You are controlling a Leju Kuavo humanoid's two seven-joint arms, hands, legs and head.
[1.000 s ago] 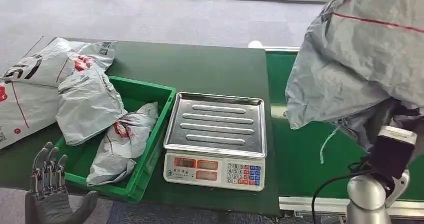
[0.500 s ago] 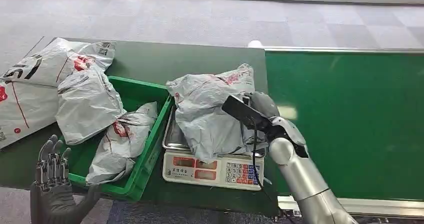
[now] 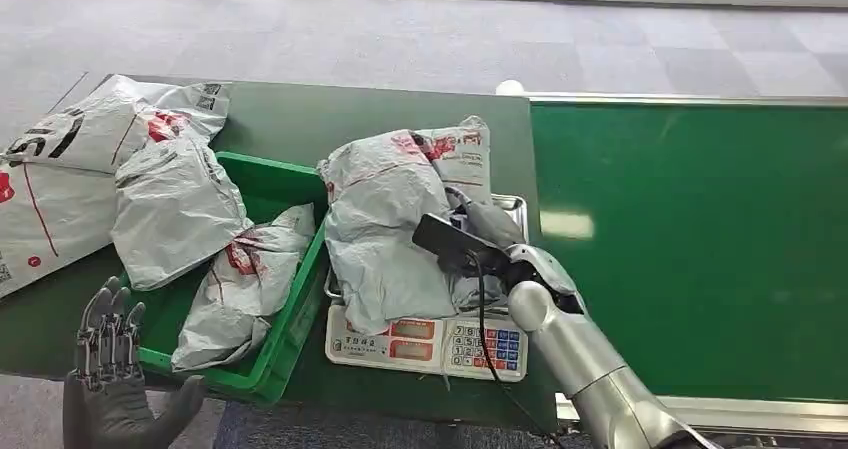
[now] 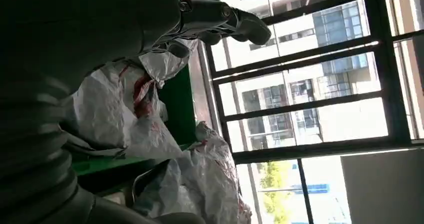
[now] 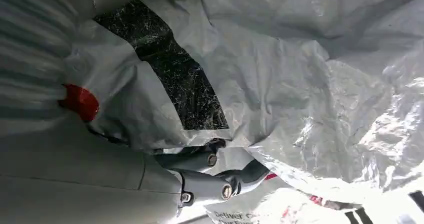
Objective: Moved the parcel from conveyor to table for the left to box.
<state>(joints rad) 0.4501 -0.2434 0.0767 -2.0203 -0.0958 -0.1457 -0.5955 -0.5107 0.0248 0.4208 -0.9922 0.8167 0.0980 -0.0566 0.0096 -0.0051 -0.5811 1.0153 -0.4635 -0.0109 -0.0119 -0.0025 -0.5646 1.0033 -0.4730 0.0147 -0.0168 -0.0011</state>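
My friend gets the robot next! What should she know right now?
Right robot hand: against the grey parcel; its fingers show at the plastic in the right wrist view, but whether it grips cannot be told.
Left robot hand: open, holding nothing, in front of the green box.
Parcel: lying on the scale, which stands on the table, partly over the box edge. Conveyor has nothing on it.
Done: parcel is off the conveyor.
Left: free the right robot hand, then the left one puts the parcel in the box.

Grey, red-printed parcel (image 3: 385, 224); green crate (image 3: 290, 319); green conveyor (image 3: 700, 249).
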